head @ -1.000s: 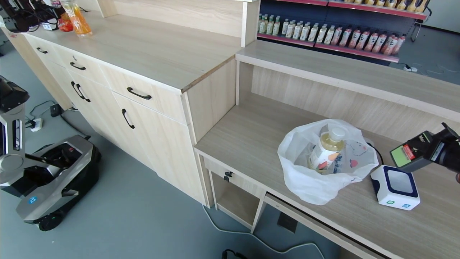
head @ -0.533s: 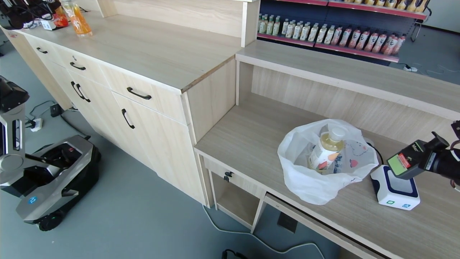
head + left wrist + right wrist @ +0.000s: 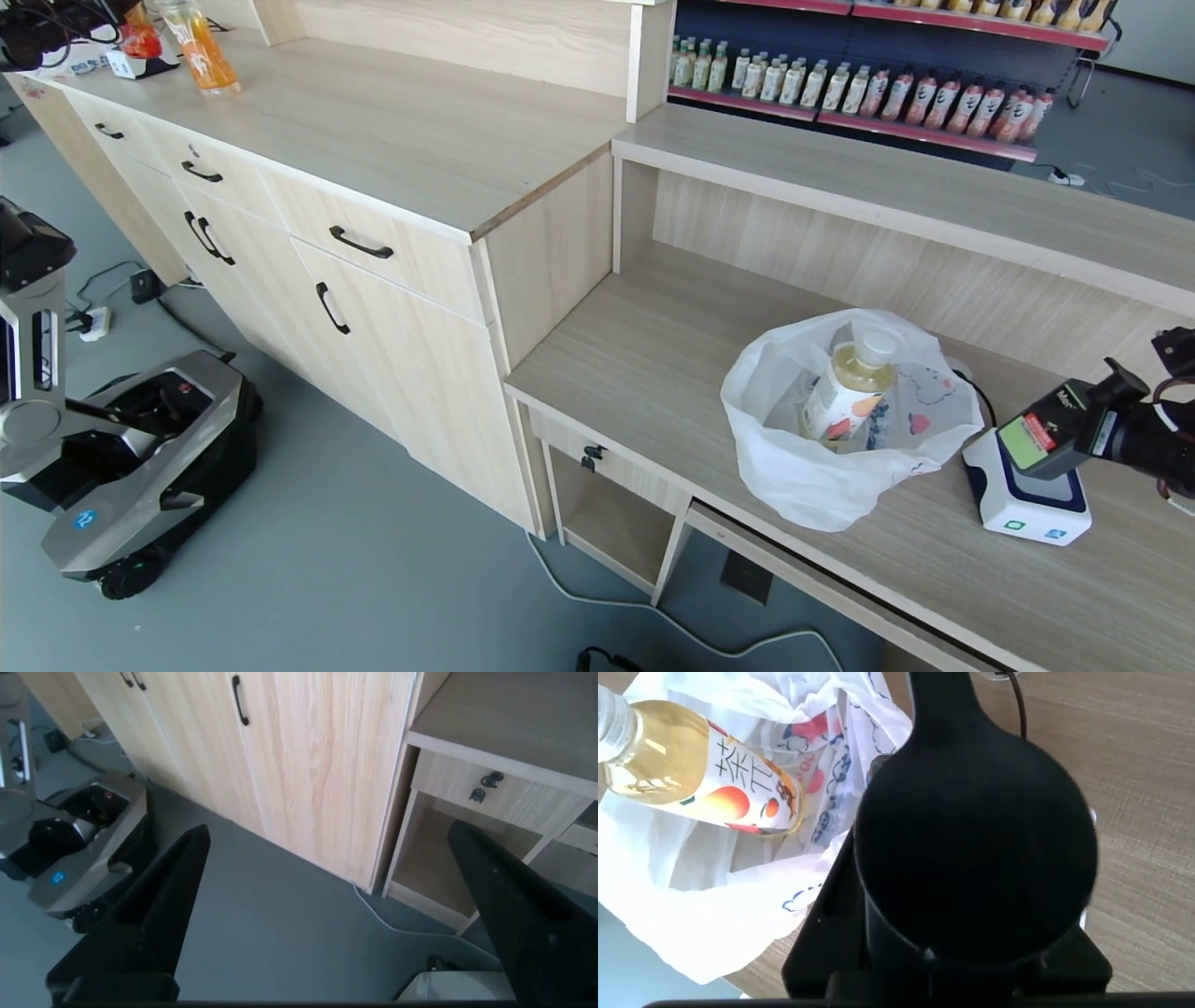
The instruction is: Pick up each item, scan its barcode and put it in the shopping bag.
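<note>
My right gripper (image 3: 1134, 434) hangs at the far right of the lower counter, shut on a dark bottle with a green and red label (image 3: 1046, 431). The bottle lies nearly level just above the white, blue-framed scanner (image 3: 1019, 511); in the right wrist view its black body (image 3: 971, 849) hides the fingers. Left of the scanner the white shopping bag (image 3: 812, 476) stands open with a pale tea bottle (image 3: 848, 387) inside, which also appear as bag (image 3: 701, 924) and tea bottle (image 3: 701, 765). My left gripper (image 3: 327, 915) is open, high over the grey floor beside the cabinet.
An orange drink bottle (image 3: 198, 47) stands on the upper counter (image 3: 373, 121) at the far left. A raised ledge (image 3: 887, 187) backs the lower counter. Store shelves with bottles (image 3: 840, 86) lie behind. Another robot's base (image 3: 131, 467) sits on the floor to the left.
My right gripper has carried the dark bottle down and to the left, from beside the scanner to just over it. The bag and its tea bottle have not moved.
</note>
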Tool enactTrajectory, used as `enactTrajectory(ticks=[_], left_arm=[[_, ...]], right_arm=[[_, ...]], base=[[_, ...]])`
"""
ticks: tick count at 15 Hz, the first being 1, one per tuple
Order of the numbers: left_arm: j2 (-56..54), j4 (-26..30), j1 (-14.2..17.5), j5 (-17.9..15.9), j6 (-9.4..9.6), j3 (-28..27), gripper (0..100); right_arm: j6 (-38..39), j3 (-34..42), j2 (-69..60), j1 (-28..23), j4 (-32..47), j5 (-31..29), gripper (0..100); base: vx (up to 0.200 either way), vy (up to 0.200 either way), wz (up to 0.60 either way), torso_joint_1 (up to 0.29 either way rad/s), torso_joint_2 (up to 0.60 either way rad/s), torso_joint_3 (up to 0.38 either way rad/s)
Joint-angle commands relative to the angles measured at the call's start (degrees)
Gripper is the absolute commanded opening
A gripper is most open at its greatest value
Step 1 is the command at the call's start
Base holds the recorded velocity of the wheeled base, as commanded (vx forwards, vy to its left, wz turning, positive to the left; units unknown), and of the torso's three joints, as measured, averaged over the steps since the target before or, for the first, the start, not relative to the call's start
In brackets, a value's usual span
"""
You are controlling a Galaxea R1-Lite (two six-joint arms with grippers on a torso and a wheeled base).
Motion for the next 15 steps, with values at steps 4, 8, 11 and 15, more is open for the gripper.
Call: enactTrajectory(ticks=[4, 8, 11, 15], left_arm=[[0.0, 0.0, 0.0, 0.0, 0.01, 0.0, 100], [0.0, 0.0, 0.0, 0.0, 0.01, 0.0, 100], [0.0, 0.0, 0.0, 0.0, 0.01, 0.0, 100], [0.0, 0.0, 0.0, 0.0, 0.01, 0.0, 100]], right_arm=[[-2.9, 1.5, 0.6, 0.1, 0.0, -0.1, 0], [-2.8, 0.8, 1.5, 0.1, -0.7, -0.1, 0], [-2.3, 0.7, 1.9, 0.2, -1.7, -0.1, 0], [1.3, -0.5, 2.0, 0.1, -1.7, -0.1, 0]], base=[[0.000, 0.000, 0.00, 0.000, 0.00, 0.000], [0.000, 0.000, 0.00, 0.000, 0.00, 0.000], [0.000, 0.000, 0.00, 0.000, 0.00, 0.000], [0.000, 0.000, 0.00, 0.000, 0.00, 0.000]])
